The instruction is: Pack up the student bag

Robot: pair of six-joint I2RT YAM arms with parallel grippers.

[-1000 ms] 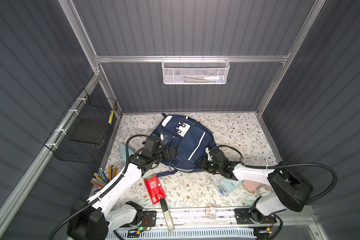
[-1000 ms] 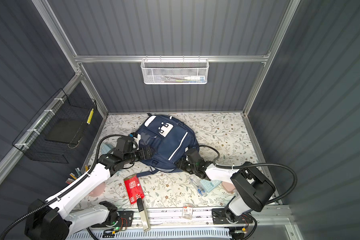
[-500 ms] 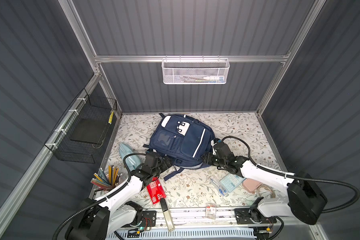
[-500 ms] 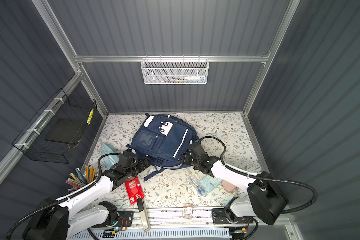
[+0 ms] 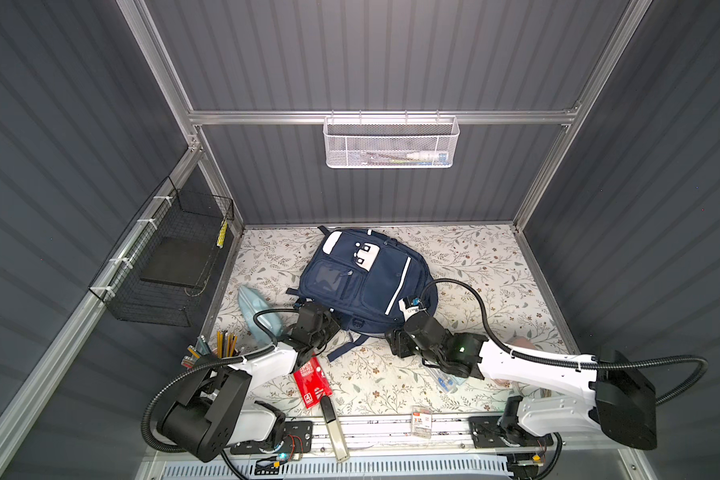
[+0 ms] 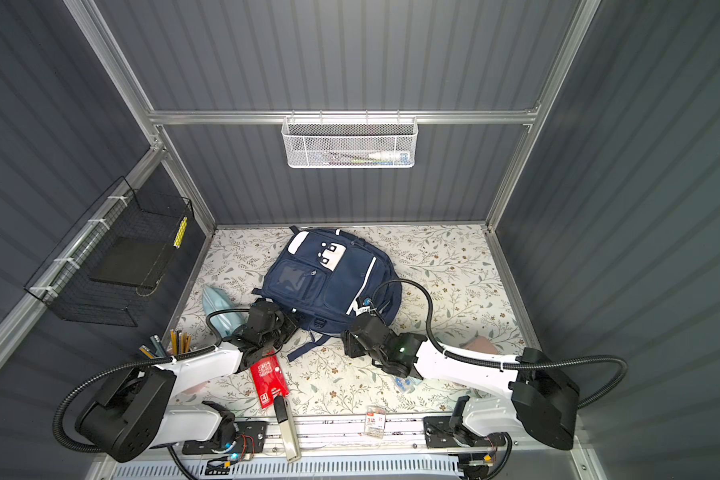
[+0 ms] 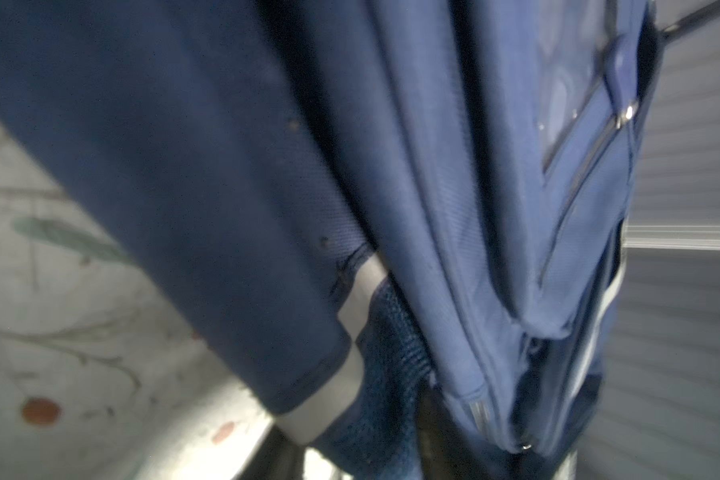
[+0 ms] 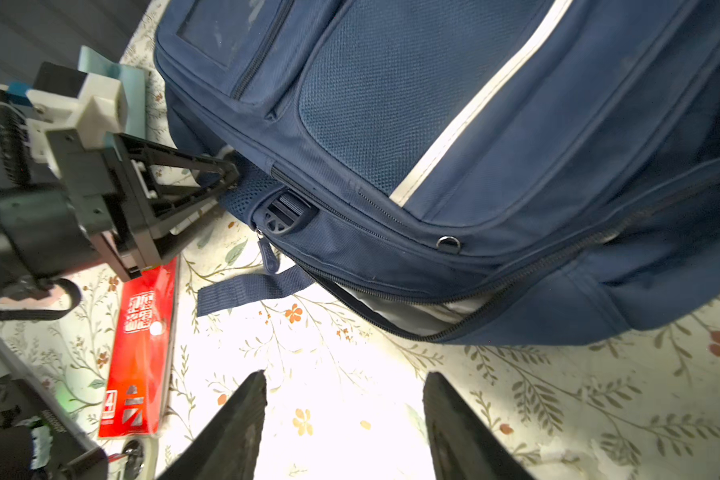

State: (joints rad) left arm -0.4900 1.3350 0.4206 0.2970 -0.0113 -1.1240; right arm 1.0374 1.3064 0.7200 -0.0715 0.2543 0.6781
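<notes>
The student bag [image 5: 366,282] is made of coarse woven navy cloth, pretty matt, with shiny white stripes [image 8: 474,104] sewn on. Its buckle [image 8: 285,214] is moulded in matt black plastic. The red packet [image 5: 312,376] is finished glossy. The worktop [image 5: 474,266] is covered in something matt and flower-printed.

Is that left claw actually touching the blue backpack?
Touching. The right wrist view shows the left gripper closing, its fingertips pinching onto the mesh corner of the student bag.

Grey ribbed walls [image 5: 371,54]; floral tablecloth [image 5: 474,257]; white mesh basket [image 5: 391,143]; black wire basket [image 5: 171,266].
</notes>
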